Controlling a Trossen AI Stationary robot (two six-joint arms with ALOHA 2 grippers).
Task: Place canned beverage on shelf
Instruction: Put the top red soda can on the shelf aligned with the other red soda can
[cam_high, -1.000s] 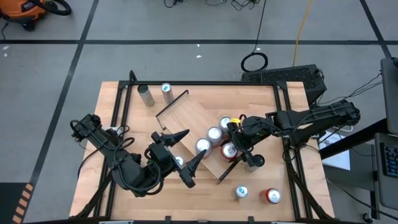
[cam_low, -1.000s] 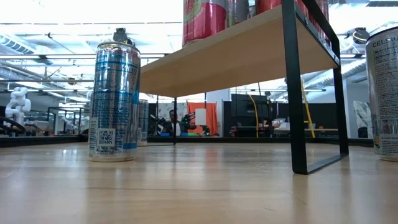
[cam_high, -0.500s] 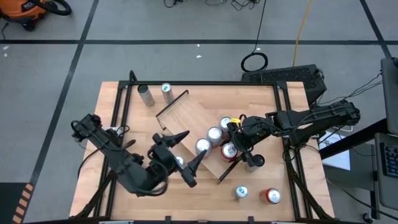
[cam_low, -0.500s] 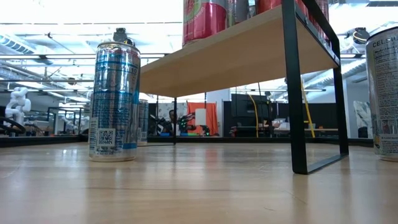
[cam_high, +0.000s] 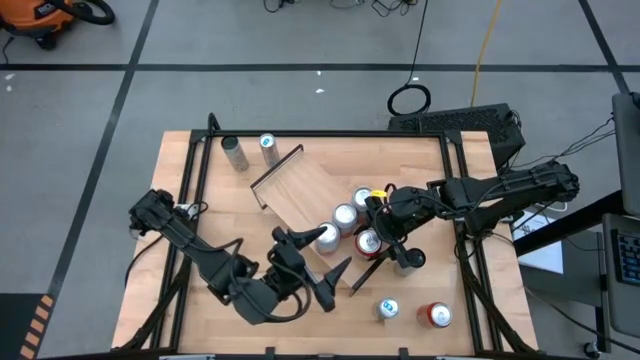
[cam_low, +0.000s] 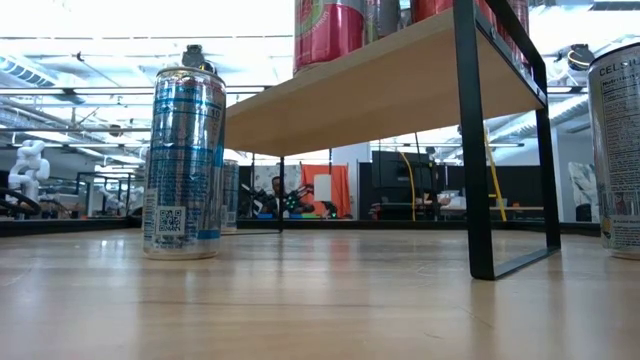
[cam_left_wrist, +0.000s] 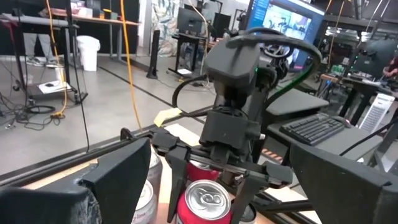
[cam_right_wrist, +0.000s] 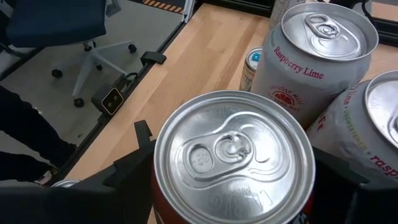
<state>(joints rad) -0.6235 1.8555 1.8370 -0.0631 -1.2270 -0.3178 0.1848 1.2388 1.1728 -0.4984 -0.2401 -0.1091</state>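
Clamped around a can (cam_high: 367, 242) on the shelf (cam_high: 300, 190), the right hand (cam_high: 372, 240), with three more cans (cam_high: 344, 216) on the board just beside it. Spread wide just off the shelf's near edge, the left hand (cam_high: 316, 262). Down on the tabletop (cam_high: 420, 170) beyond the right hand, two cans (cam_high: 434, 315); two others (cam_high: 266, 145) close together at the far corner.

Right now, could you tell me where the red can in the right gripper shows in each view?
High view: red can, right of centre, on the shelf.
Low view: cannot tell it among cans on the shelf.
Left wrist view: red can bottom centre.
Right wrist view: red can fills lower middle.
Shared landmark: right gripper closed around it.
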